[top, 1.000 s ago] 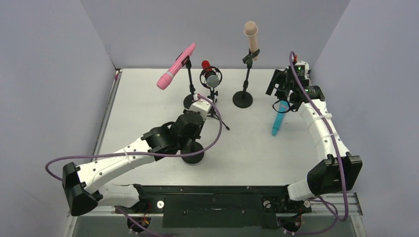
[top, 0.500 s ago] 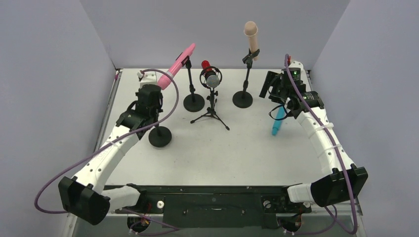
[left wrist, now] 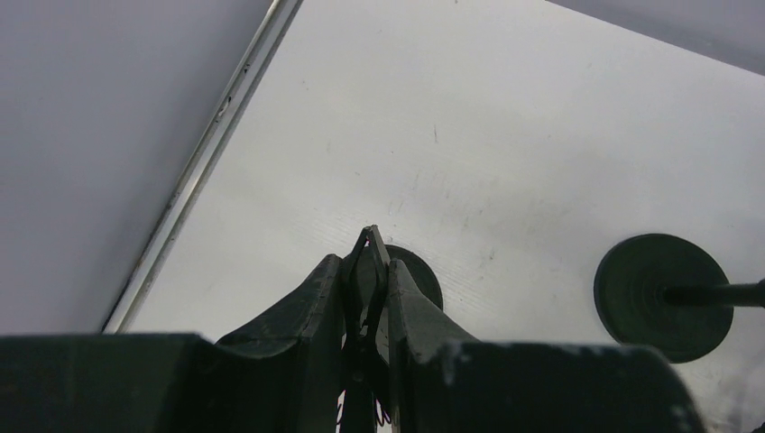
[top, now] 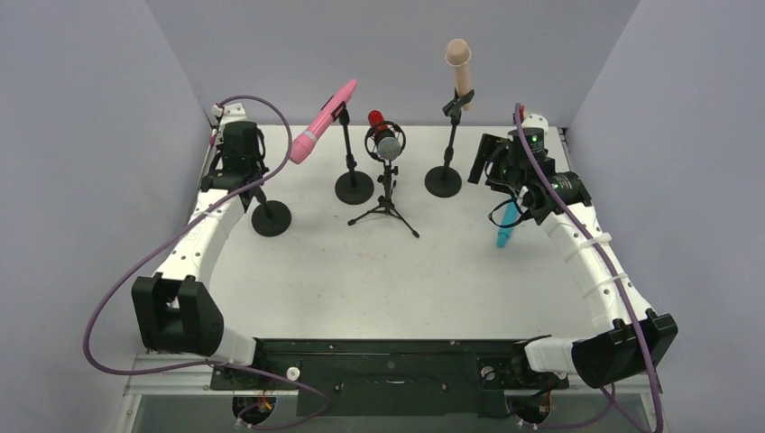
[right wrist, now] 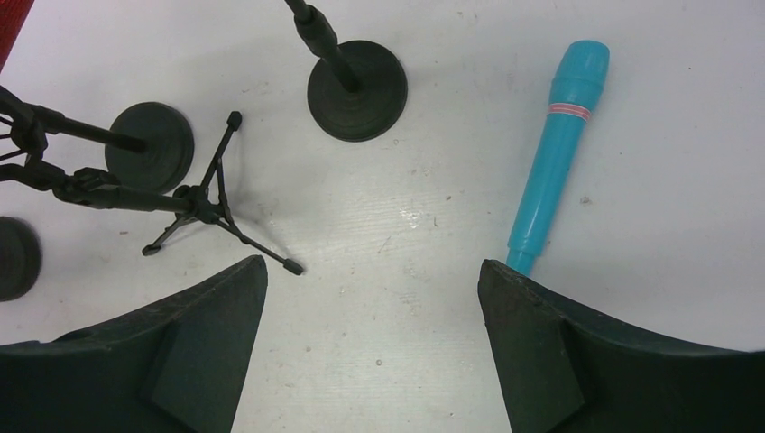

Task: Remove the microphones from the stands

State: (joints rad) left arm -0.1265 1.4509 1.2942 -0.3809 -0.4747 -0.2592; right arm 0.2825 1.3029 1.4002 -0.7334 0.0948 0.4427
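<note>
My left gripper [top: 248,174] [left wrist: 368,262] is shut on the clip [left wrist: 371,271] at the top of an empty black stand, whose round base [top: 271,218] [left wrist: 421,272] rests on the table near the left wall. A blue microphone [top: 507,225] [right wrist: 557,149] lies flat on the table at the right, touching no stand. Just left of it and above the table, my right gripper [top: 492,162] [right wrist: 372,262] hangs open with nothing between its fingers.
A pink microphone [top: 321,122] sits tilted on a round-based stand [top: 354,188]. A red and grey microphone [top: 383,137] stands on a small tripod [top: 388,206] [right wrist: 212,212]. A beige microphone [top: 459,65] is upright on a third stand [top: 443,181] [right wrist: 356,90]. Walls enclose left, back and right.
My left arm has swung from the table's middle to the far left, carrying the empty stand with it. The right gripper drifted slightly left. The blue microphone stayed put.
</note>
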